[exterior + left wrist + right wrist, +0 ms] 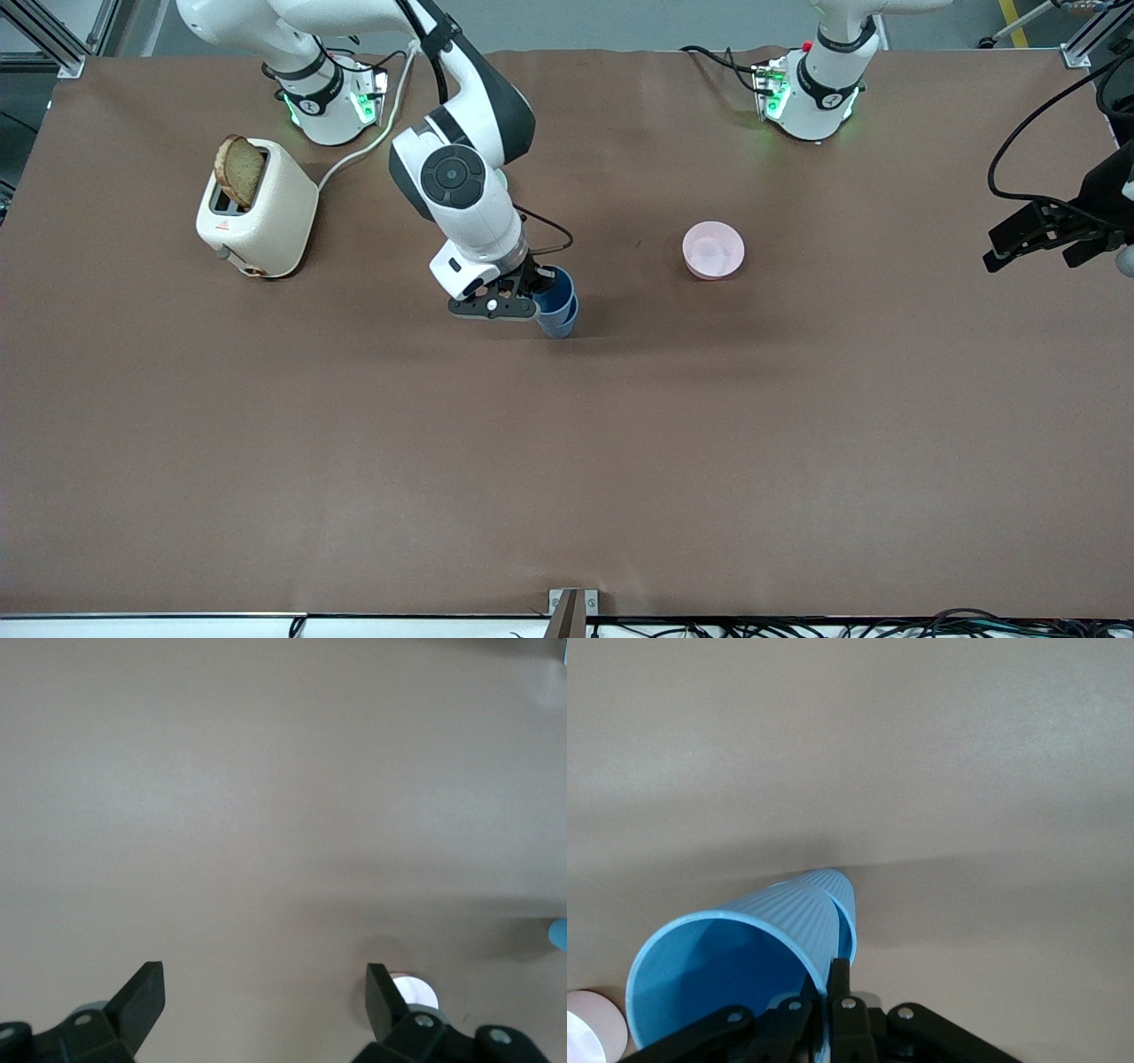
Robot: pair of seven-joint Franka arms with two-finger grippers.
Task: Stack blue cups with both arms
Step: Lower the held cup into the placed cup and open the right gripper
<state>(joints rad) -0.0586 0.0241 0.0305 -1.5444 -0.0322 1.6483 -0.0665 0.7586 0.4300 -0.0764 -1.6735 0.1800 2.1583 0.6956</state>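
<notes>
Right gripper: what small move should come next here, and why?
Probably open the right gripper and lift clear. Its fingers pinch the rim of the upper blue cup, which already sits nested in the lower blue cup on the table. The left gripper waits, open.

One of the blue cups (559, 299) sits nested in the other, the pair standing mid-table with the right gripper (532, 297) at their nine o'clock side, pinching the upper cup's rim. The pink bowl (713, 250) lies toward two o'clock from the cups, the toaster (257, 211) toward ten o'clock. The left gripper (1032, 239) hangs spread over the table's edge at the left arm's end, at three o'clock from the bowl.
</notes>
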